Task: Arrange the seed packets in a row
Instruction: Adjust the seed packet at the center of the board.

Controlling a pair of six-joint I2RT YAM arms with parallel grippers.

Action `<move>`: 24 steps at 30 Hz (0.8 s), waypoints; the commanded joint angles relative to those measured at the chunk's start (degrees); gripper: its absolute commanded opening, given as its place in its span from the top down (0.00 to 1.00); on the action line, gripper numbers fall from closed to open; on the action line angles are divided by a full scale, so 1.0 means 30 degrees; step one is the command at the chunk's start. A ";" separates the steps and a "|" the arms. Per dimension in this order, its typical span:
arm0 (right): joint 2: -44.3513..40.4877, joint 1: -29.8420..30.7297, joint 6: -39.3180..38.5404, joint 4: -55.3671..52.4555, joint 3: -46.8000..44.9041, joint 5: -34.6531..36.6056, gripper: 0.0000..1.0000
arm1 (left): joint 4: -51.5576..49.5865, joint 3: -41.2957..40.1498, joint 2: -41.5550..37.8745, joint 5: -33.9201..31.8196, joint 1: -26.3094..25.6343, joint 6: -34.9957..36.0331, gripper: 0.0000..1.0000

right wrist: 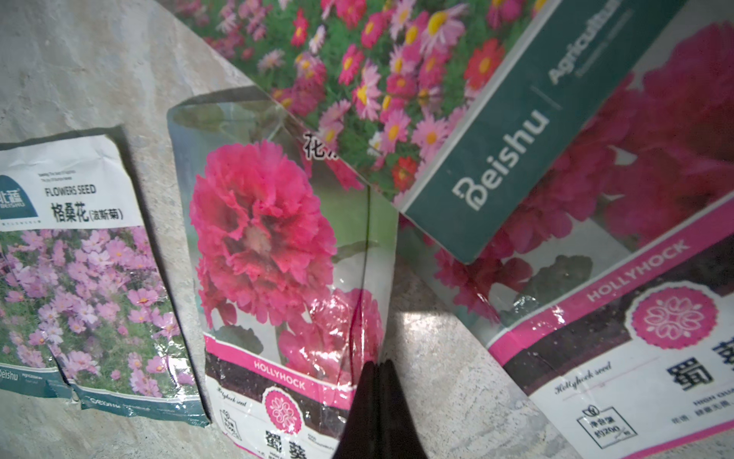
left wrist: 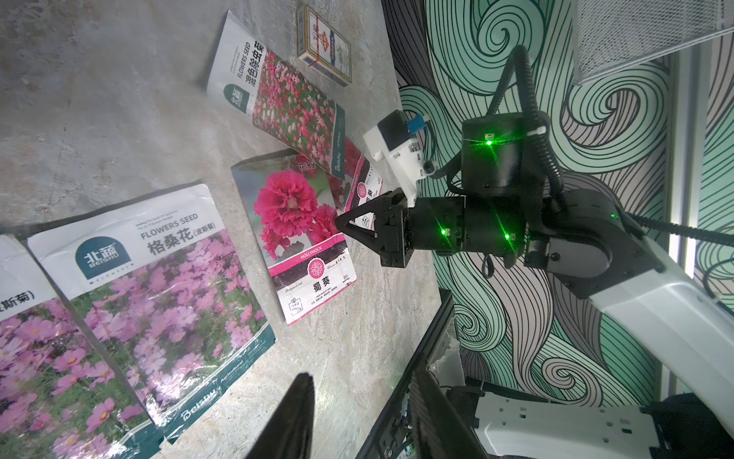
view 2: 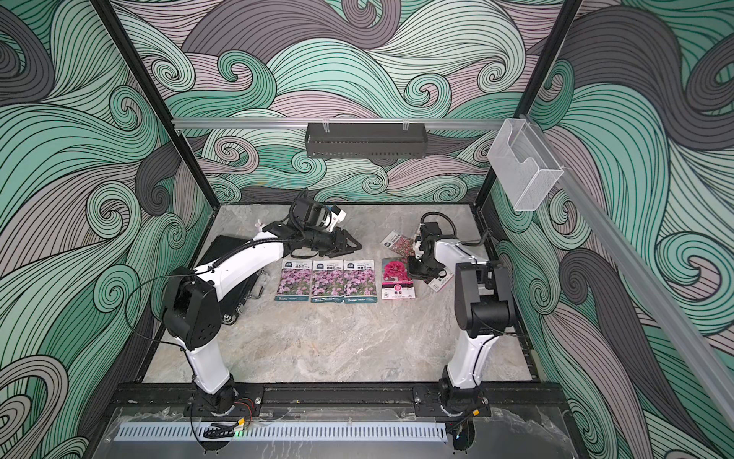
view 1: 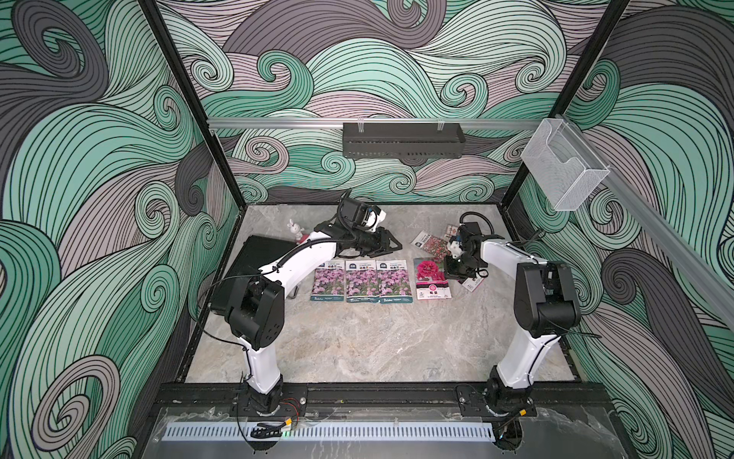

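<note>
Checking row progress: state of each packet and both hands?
cosmos packets: three, flat, side by side, in row.
first hollyhock packet: flat, in row, small gap.
second hollyhock packet: askew, partly under mixed-daisy packet.
mixed-daisy packet: askew, overlapping it.
left hand: open, empty.
right hand: shut, tips at first hollyhock packet's edge.

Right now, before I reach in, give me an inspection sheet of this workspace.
Surface: grey marbled tabletop, no spills seen.
Job's things: three purple-pink packets side by side in a row; first magenta packet beside them, slightly apart; second magenta packet partly under the tilted red-pink mix packet.
Clutter: patterned box at the back; black slab and rabbit figurine by the left arm.
Grippers: left gripper open, empty, behind the row; right gripper shut, tips at the first magenta packet's edge.
Cables: black conduit along each arm; thin loop off the left arm.
Surroundings: wave-pattern walls, black tray and mesh basket on rails.
</note>
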 commanded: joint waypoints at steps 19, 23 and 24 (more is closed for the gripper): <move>0.0641 0.0702 -0.0052 -0.0398 0.0986 0.0629 0.78 | 0.0540 -0.0346 0.0032 -0.0061 0.0110 -0.0273 0.59; 0.0441 0.0818 -0.0081 -0.0393 0.1011 0.0643 0.67 | 0.0644 -0.0412 0.0064 -0.0054 0.0108 -0.0332 0.59; 0.0421 0.0803 -0.0106 -0.0398 0.0993 0.0686 0.66 | 0.0671 -0.0413 0.0064 -0.0040 0.0109 -0.0332 0.58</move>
